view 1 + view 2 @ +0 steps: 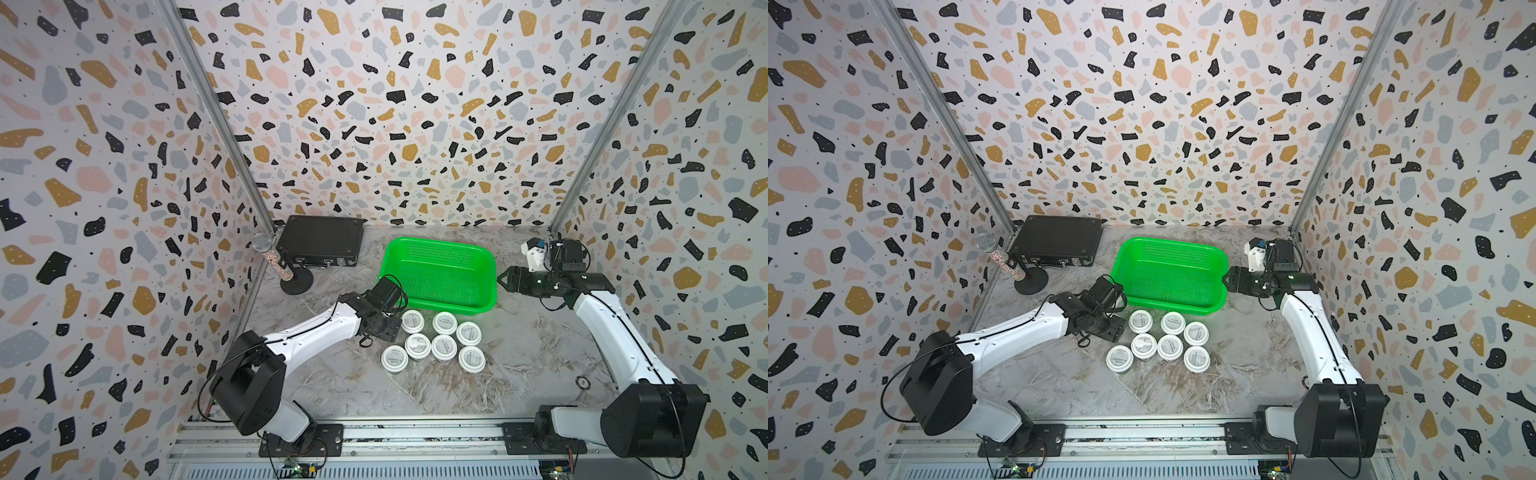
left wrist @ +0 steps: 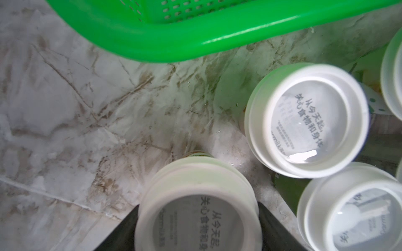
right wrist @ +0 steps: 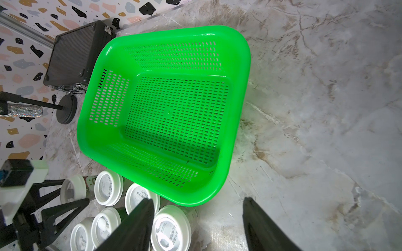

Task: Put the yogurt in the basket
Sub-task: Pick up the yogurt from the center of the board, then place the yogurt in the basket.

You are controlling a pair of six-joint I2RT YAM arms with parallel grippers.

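Since the small round yogurt cups (image 1: 444, 347), flat white lids over printed bodies, look light, stiff-walled and slick, we would take one by the body just under its lid, gently (a hard squeeze might pop the lid). In both top views seven cluster on the marbled tabletop (image 1: 519, 374) just before the empty bright green perforated plastic basket (image 1: 440, 274). The left gripper (image 1: 384, 330) hangs at the cluster's edge, and the right gripper (image 1: 503, 279) is just beside the basket's rim. In the left wrist view an eighth cup (image 2: 195, 213) sits between the left jaws, their tips hidden under its lid, so we cannot tell whether it is pinched. In the right wrist view the right jaws stand spread, empty.
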